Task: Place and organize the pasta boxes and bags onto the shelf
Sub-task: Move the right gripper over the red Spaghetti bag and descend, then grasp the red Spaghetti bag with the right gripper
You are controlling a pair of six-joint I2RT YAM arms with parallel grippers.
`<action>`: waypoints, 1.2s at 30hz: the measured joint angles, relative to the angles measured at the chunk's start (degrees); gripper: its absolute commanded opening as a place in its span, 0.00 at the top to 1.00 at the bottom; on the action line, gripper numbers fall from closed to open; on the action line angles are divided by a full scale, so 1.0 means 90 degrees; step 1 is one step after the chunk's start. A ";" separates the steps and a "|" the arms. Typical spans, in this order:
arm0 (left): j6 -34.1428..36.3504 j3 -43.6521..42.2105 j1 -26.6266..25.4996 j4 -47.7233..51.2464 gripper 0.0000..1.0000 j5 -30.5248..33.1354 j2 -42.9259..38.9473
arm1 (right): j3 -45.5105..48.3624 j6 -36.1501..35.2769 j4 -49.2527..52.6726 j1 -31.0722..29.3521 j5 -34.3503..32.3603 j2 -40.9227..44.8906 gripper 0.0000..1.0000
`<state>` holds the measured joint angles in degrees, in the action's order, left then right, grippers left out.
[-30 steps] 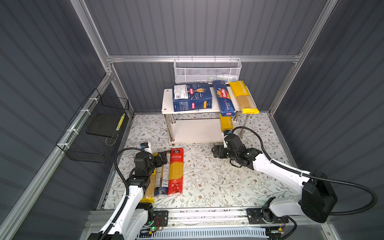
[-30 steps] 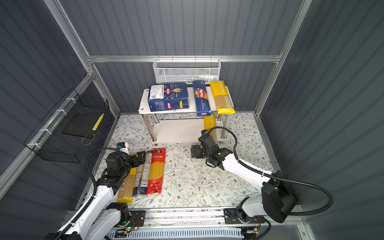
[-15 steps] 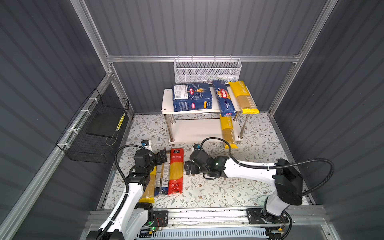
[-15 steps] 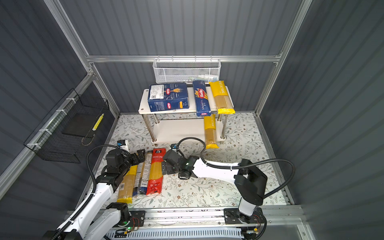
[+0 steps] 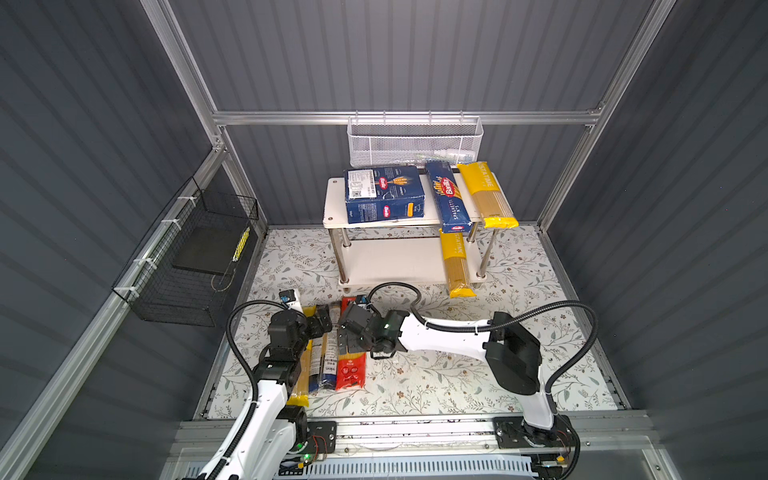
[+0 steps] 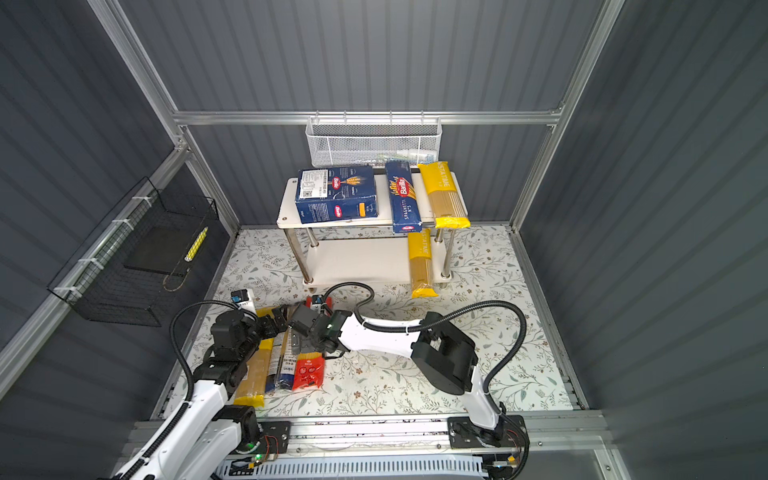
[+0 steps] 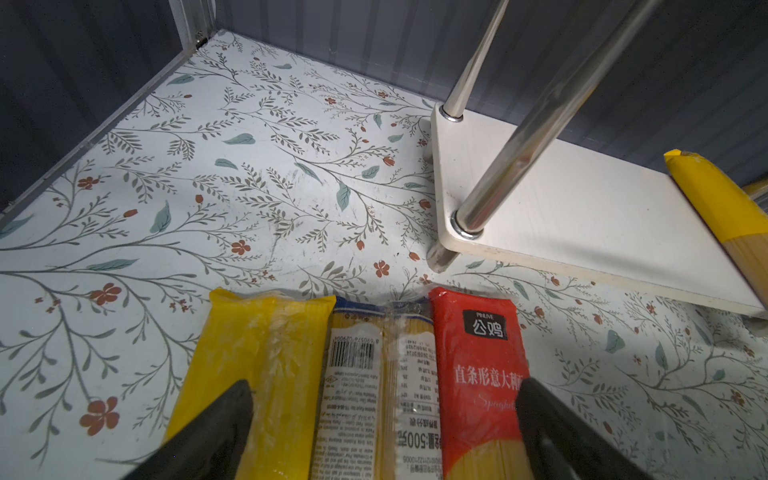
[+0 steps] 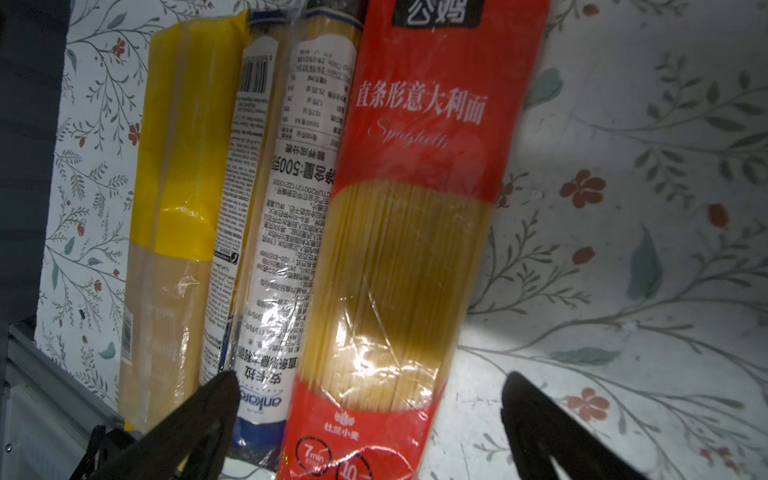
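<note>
Now that the right jaws have swung from shelf (image 5: 333, 203) to lower left, open like the left jaws, the red bag (image 5: 351, 372) looks next.

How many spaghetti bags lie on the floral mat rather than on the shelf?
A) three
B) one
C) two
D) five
A: the yellow-ended bag, the clear blue-labelled bag and the red bag lie side by side on the mat, in front of the shelf.

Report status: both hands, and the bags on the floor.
Right hand open above red bag. Left hand open, empty, close beside it. Yellow bag and clear bag alongside on floor.
</note>
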<state>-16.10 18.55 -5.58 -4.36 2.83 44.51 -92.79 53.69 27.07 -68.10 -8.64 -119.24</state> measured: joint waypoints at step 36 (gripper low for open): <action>-0.0265 0.0112 0.0121 0.0024 0.00 0.0561 0.0274 | 0.0464 -0.0112 0.1479 -0.0114 -0.0338 -0.0061 0.01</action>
<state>-18.48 19.55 -4.49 -4.14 7.88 46.98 -88.62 52.69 40.38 -69.12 -11.68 -119.79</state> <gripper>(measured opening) 0.997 0.989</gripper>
